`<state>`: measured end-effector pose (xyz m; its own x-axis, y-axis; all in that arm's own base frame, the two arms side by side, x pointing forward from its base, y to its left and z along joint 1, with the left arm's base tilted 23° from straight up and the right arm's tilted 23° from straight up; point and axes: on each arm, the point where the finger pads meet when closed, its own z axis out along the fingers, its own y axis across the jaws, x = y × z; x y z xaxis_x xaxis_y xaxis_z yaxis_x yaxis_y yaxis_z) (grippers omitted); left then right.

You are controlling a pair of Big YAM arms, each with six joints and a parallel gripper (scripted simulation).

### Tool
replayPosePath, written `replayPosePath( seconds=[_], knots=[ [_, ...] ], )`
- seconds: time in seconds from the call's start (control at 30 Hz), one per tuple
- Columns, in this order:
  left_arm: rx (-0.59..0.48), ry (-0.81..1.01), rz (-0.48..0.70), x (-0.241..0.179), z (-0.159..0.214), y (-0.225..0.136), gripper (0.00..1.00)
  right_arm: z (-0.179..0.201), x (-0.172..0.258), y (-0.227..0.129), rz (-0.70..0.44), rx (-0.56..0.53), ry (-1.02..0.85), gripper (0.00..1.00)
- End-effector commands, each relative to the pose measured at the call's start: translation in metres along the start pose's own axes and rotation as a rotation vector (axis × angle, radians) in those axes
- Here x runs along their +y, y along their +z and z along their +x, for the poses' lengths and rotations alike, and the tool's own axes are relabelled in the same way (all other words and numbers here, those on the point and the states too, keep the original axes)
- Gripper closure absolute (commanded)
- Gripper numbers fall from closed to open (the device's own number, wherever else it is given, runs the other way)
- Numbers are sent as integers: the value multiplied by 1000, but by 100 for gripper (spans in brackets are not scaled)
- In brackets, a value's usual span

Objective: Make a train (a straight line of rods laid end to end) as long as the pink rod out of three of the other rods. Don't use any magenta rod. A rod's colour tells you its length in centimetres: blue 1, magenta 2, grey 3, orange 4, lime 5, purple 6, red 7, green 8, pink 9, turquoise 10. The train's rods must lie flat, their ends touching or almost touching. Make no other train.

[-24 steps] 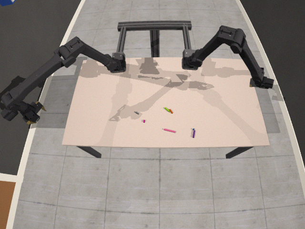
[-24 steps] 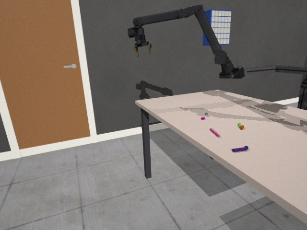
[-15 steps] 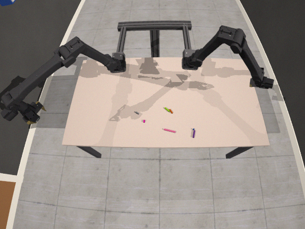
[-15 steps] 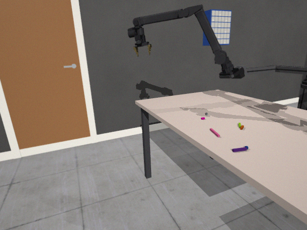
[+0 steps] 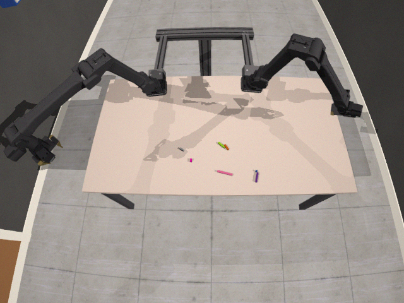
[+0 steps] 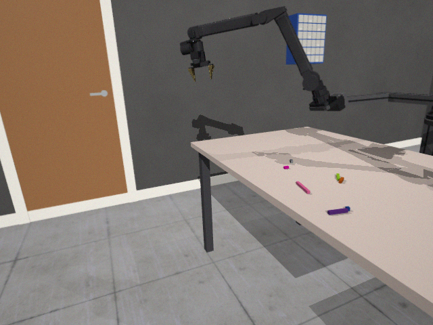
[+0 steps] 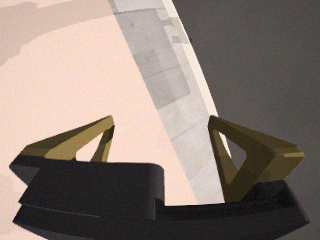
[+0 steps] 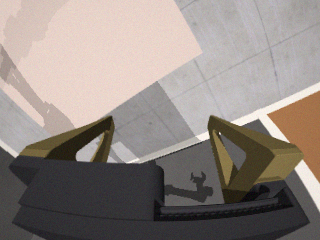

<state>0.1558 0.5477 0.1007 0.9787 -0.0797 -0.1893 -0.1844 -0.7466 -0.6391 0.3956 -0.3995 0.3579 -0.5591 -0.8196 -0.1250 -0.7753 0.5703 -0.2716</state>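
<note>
Grippers, both standing open with nothing between their fingers: the right gripper hangs raised beyond the table's edge, well apart from the pink rod on the robot's right; the left gripper is well apart from it on the robot's left, near the opposite edge. Pink rod: slender, straight, the longest shown, lying flat on the pale table. Toward the arm bases from the pink rod, the lime rod and shorter orange rod lie side by side, slightly staggered; contact cannot be judged. To the pink rod's robot-right, and nearer the bases, are the stubby magenta rod and, farther off, the small, dull grey rod. To its robot-left lies the dark purple rod, set crosswise to it, with the tiny blue rod at its base-side end. No three-rod train matches the pink rod.

And it's a standstill — no visible change from the earlier views to this moment. Every position matches, not a shift to call!
</note>
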Motion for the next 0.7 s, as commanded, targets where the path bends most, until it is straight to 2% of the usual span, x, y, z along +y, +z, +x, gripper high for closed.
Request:
replayPosePath(
  seconds=[0.0, 0.1, 0.23, 0.3, 0.33, 0.47, 0.57, 0.67],
  knots=[
    [1, 10, 30, -14, -6, -6, 0, -36, -7, 2, 40, 6, -95, 0],
    [4, 36, 50, -22, -11, -11, 0, -76, -6, 47, 15, 10, -190, 0],
    [7, 92, 94, -39, -22, -22, 0, -154, 13, 112, 0, 20, -367, 0],
    [7, 92, 94, -39, -22, -22, 0, -154, 13, 112, 0, 20, -367, 0],
    [7, 110, 109, -45, -26, -26, 0, -179, 22, 118, 22, 25, -424, 0],
    [-1, 199, 179, -70, -45, -44, 0, -270, 82, 188, 21, 35, -650, 0],
    [-10, 250, 218, -84, -55, -56, 0, -318, 141, 242, -4, 44, -799, 0],
    [-23, 302, 257, -97, -66, -68, 0, -360, 198, 259, 42, 46, -943, 0]
  ],
)
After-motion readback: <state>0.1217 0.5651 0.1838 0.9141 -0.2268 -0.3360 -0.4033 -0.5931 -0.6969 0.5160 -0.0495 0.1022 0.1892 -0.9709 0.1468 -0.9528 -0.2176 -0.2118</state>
